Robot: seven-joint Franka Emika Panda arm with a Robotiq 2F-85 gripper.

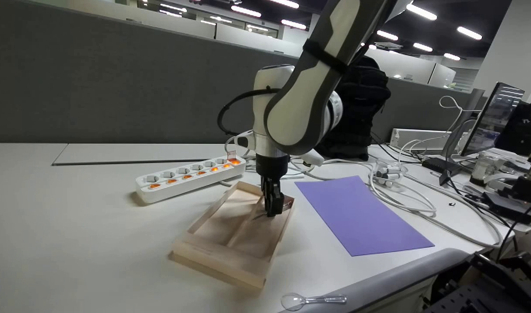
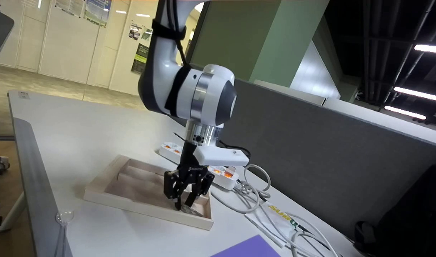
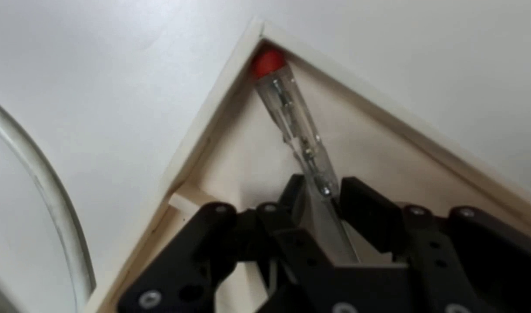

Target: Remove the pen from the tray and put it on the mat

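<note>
The pen (image 3: 298, 126) is a clear stick with a red end and a thin metal shank. It lies slantwise in the tray (image 3: 204, 117), its red end in a corner. In both exterior views the pen (image 1: 288, 205) (image 2: 191, 210) is small and partly hidden by the gripper. The beige tray (image 1: 222, 257) (image 2: 146, 211) has a lengthwise divider. My gripper (image 1: 274, 212) (image 2: 184, 207) points down into the tray; in the wrist view its fingertips (image 3: 319, 187) stand on both sides of the pen, narrowly open, with slim gaps. The purple mat (image 1: 363, 217) (image 2: 251, 250) lies flat beside the tray.
A white power strip (image 1: 189, 178) lies behind the tray. White cables (image 1: 404, 204) run beyond the mat. A clear plastic spoon (image 1: 313, 300) lies near the table's front edge. A black backpack (image 1: 356, 108) stands against the grey partition (image 1: 117, 82).
</note>
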